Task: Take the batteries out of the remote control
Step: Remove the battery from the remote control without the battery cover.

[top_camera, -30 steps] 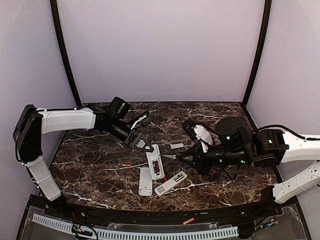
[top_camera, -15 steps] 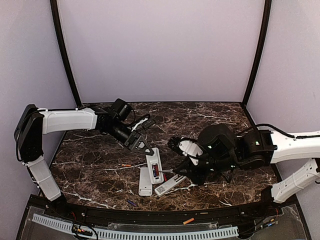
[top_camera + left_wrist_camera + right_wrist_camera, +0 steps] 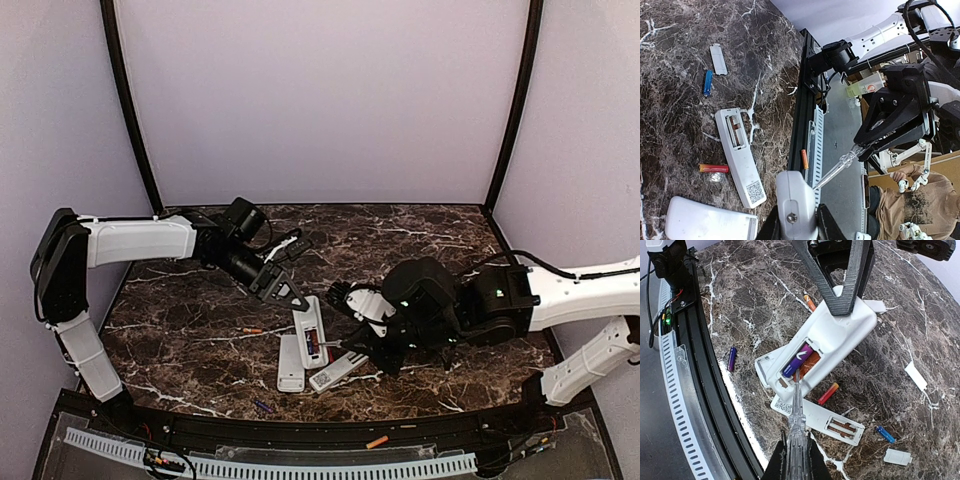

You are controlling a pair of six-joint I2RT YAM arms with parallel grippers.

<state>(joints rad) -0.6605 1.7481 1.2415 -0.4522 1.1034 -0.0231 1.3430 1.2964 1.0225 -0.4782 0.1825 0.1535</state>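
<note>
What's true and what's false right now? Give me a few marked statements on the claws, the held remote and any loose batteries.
1. The left claw grips the white remote by one end. True.
2. That remote's open battery bay is empty. False: a purple battery and an orange battery sit in it.
3. The right claw is shut on a clear pointed tool, whose tip is at the bay. True.
4. No battery lies loose outside a remote. False: a red-orange battery and a blue battery lie on the table.
</note>
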